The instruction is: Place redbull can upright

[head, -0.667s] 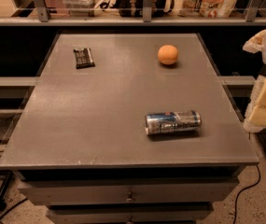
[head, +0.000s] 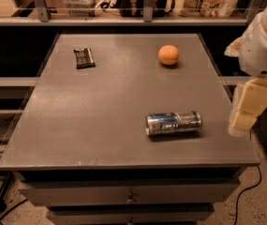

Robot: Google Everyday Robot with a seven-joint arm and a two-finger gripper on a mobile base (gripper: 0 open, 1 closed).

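Off the right edge of the grey table point(head: 100, 125), the gripper point(head: 241, 122) hangs beside the near corner, apart from everything on the top; whether it is open or closed cannot be told from this angle. Nearest on the surface, the redbull can point(head: 174, 123) lies on its side, its length running left to right, towards the front right. Further back, the orange ball point(head: 169, 55) sits right of centre. A dark flat packet point(head: 84, 57), perhaps a wrapped bar, lies at the far left.
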